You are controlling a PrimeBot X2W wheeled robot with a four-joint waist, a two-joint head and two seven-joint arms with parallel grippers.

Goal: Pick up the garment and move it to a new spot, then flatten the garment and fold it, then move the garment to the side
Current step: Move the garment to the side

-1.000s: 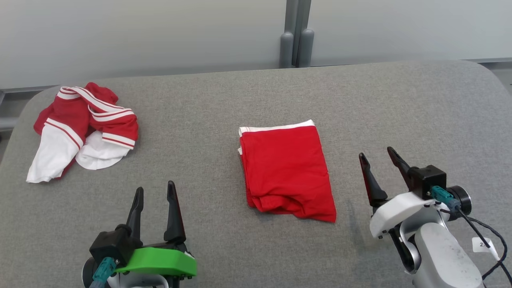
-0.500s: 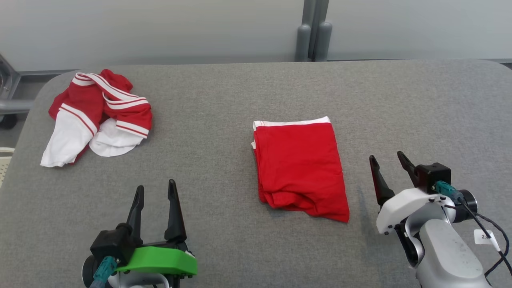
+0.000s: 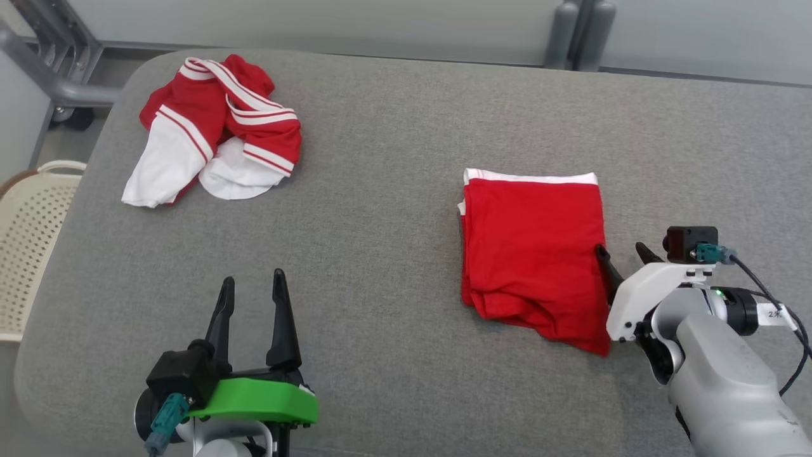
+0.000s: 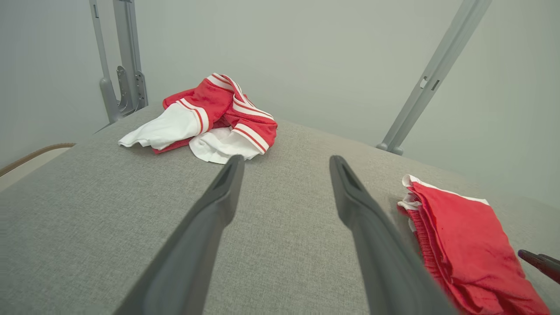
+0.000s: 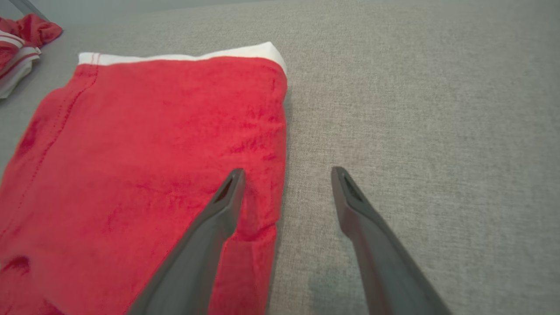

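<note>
A crumpled red and white garment [image 3: 216, 133] lies at the far left of the grey padded table [image 3: 380, 222]; the left wrist view has it as a garment heap [image 4: 210, 118] ahead. A folded red garment [image 3: 530, 247] with a white band lies flat at centre right. My left gripper [image 3: 252, 282] stands open over bare table at the near left, apart from both garments. My right gripper [image 3: 620, 249] is open at the folded garment's right edge. In the right wrist view one finger is over the red cloth [image 5: 144, 153] and the other over the table, with nothing held.
A cream perforated basket [image 3: 32, 247] stands beyond the table's left edge, with a grey metal frame [image 3: 57, 76] behind it. Two grey posts [image 3: 580, 32] rise past the far edge. Bare table surface stretches between the two garments and to the far right.
The camera has turned left, so everything sits further right in the picture. My right gripper has closed in on the folded garment's right edge. The left gripper has moved a little.
</note>
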